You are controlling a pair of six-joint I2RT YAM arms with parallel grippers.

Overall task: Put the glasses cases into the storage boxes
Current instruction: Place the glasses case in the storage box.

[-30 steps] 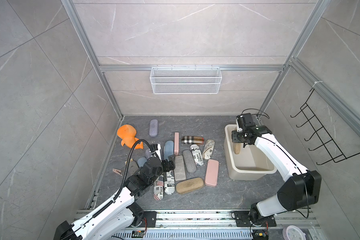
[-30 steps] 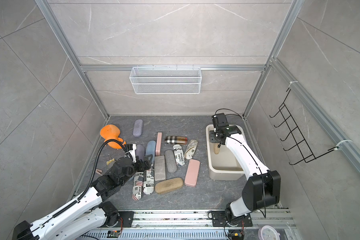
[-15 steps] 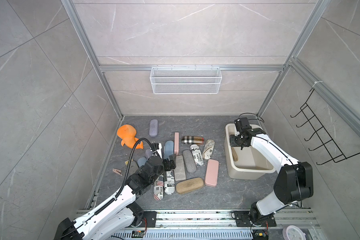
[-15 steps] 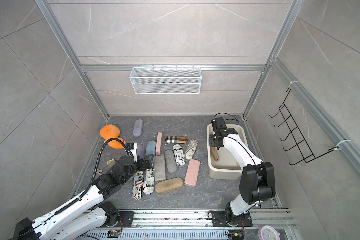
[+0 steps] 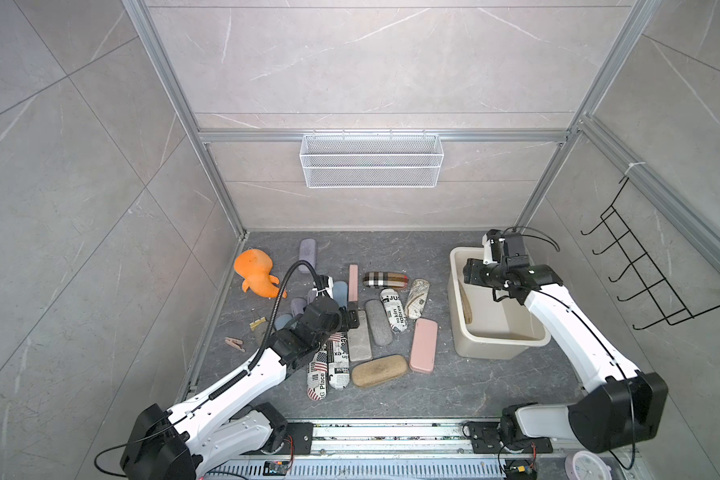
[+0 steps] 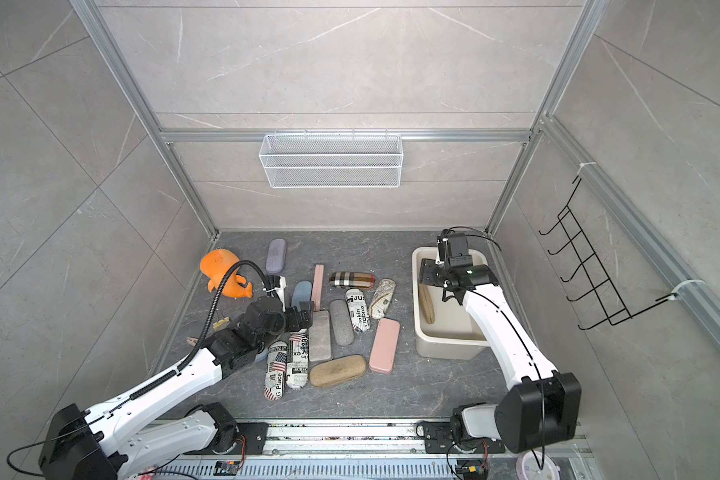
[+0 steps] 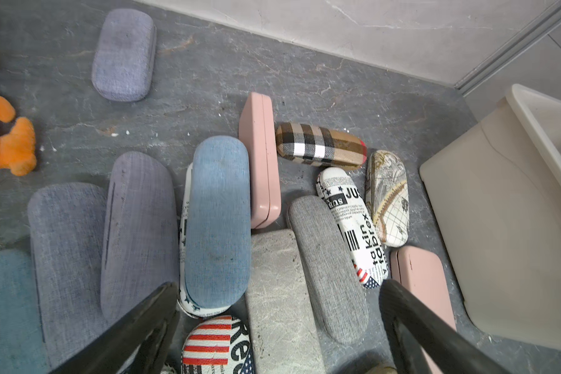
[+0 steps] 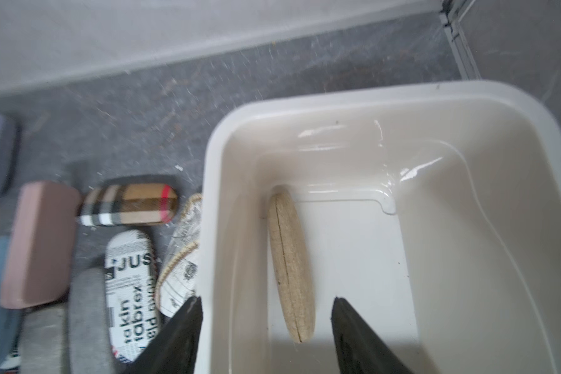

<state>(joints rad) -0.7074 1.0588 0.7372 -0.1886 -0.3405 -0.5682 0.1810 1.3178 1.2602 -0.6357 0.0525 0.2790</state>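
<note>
Nearest, left hand point(image 7: 279, 286) spread wide and empty just above glasses cases point(image 5: 377, 322) clustered on bench point(image 5: 433, 390); farther, right hand point(image 8: 266, 301) parted, gripping nothing, over storage box point(image 5: 501, 343), tan case point(image 8: 289, 265) on edge against inner wall.

Twin overhead views; close wrist views

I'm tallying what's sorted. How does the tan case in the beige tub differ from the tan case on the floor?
Place: the tan case in the tub sits inside the beige tub; the tan case on the floor lies outside it. Pose: the tub one stands on its long edge, seam up, beside a wall; the floor one lies flat on its broad side. Both are tan, oblong, round-ended.
</note>
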